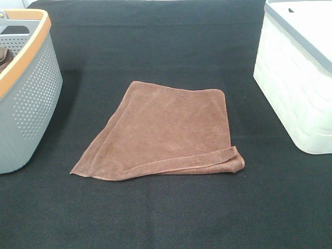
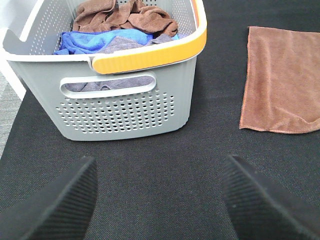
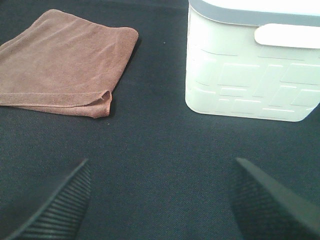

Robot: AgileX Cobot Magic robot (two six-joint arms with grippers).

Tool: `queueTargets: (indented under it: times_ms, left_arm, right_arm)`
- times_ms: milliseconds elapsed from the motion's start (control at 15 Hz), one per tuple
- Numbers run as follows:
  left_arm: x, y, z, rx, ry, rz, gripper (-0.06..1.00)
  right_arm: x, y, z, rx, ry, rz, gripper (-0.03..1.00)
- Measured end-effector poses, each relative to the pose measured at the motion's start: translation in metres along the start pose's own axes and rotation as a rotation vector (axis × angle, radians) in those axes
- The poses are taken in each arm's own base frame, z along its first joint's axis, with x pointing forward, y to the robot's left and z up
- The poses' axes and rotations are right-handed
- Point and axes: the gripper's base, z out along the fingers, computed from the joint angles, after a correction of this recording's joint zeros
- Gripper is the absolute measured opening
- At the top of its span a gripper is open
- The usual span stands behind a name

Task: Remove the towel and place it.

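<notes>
The rust-brown towel (image 1: 166, 132) lies flat on the black table between the two baskets, with its near right corner folded over. It also shows in the left wrist view (image 2: 282, 80) and the right wrist view (image 3: 62, 65). Neither gripper shows in the exterior high view. My left gripper (image 2: 160, 200) is open and empty above the table, in front of the grey basket (image 2: 125, 107). My right gripper (image 3: 160, 200) is open and empty above the table, in front of the white basket (image 3: 250, 80).
The grey basket (image 1: 26, 93) with an orange rim stands at the left and holds a darker brown cloth lump (image 2: 125, 17) and a blue cloth (image 2: 100, 40). The white basket (image 1: 298, 78) stands at the right.
</notes>
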Motion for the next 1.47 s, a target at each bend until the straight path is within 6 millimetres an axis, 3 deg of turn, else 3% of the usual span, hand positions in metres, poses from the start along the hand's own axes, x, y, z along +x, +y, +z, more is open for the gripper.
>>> queueTargets:
  times_ms: [467, 1467]
  left_arm:
    - [0.0, 0.0, 0.0, 0.0, 0.0, 0.0, 0.68]
    - [0.0, 0.0, 0.0, 0.0, 0.0, 0.0, 0.68]
  right_arm:
    - [-0.0006, 0.0011, 0.0009, 0.094, -0.001, 0.061, 0.72]
    - [-0.0006, 0.0011, 0.0009, 0.094, -0.001, 0.061, 0.72]
